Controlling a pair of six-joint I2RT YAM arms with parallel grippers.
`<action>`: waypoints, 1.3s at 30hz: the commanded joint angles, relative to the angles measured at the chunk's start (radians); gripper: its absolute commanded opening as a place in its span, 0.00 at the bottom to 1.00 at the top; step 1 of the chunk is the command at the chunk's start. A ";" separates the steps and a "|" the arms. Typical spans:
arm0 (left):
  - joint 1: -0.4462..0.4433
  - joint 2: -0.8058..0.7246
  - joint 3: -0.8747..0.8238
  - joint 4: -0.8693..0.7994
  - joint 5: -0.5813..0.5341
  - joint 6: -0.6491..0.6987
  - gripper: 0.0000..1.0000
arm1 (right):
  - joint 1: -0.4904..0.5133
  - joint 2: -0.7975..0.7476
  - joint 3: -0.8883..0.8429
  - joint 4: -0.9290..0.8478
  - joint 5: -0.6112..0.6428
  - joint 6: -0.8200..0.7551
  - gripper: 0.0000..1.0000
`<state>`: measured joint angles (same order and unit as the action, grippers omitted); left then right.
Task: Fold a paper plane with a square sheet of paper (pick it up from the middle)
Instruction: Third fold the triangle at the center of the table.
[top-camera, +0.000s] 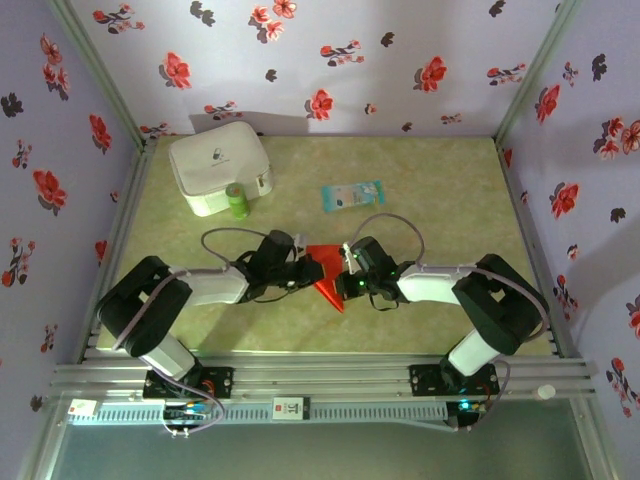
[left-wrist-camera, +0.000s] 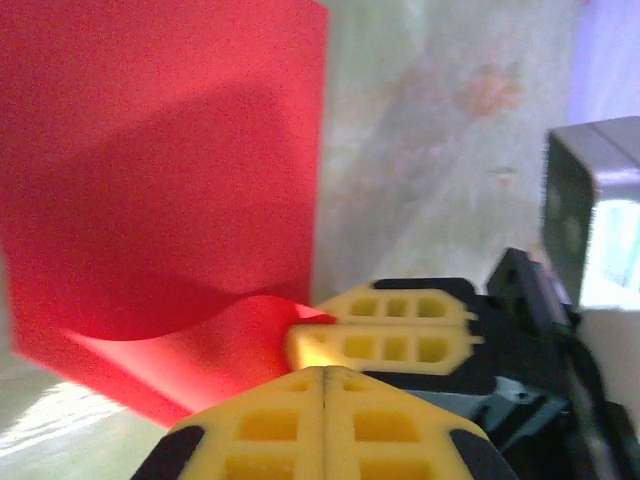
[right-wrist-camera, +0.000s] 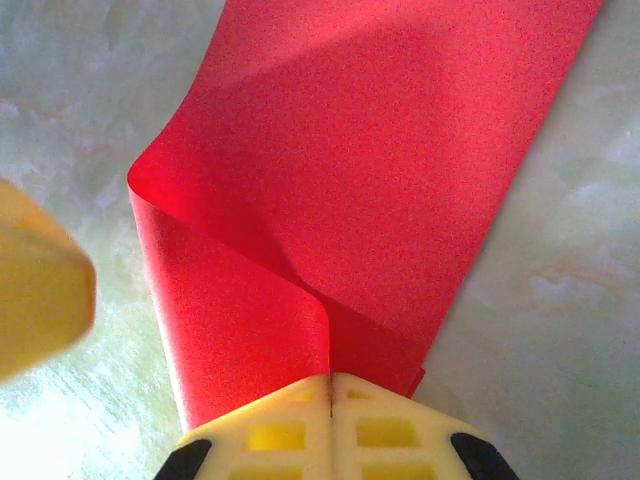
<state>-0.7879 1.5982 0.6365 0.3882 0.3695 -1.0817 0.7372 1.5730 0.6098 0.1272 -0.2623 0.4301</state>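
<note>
The square sheet of paper (top-camera: 329, 282) is bright red and lies partly folded on the table between my two grippers. In the right wrist view a flap of the paper (right-wrist-camera: 400, 150) curls up from the sheet, and its corner runs into the seam of my right gripper (right-wrist-camera: 330, 380), which is shut on it. My left gripper (left-wrist-camera: 325, 372) is shut with nothing showing between its yellow fingers, its tips right beside the lifted red paper (left-wrist-camera: 160, 170). The right gripper's fingers (left-wrist-camera: 400, 345) pinch the paper's corner just beyond them. Seen from above, the left gripper (top-camera: 308, 270) and the right gripper (top-camera: 343, 268) almost meet.
A white boxy case (top-camera: 220, 165) stands at the back left with a small green bottle (top-camera: 237, 200) against it. A pale blue packet (top-camera: 352, 194) lies behind the grippers. Flowered walls close in three sides, and an aluminium rail (top-camera: 320, 380) runs along the near edge.
</note>
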 joint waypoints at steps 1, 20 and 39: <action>-0.014 0.050 -0.029 0.169 -0.024 -0.096 0.00 | -0.009 0.016 0.018 -0.026 0.019 0.015 0.00; -0.031 0.077 -0.047 0.103 -0.054 -0.078 0.00 | -0.009 0.013 0.016 -0.032 0.021 0.013 0.00; -0.031 0.154 -0.062 0.108 -0.075 -0.078 0.00 | -0.009 0.012 0.019 -0.035 0.015 0.016 0.00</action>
<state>-0.8120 1.7336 0.5980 0.5014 0.3218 -1.1580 0.7372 1.5753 0.6128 0.1207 -0.2623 0.4309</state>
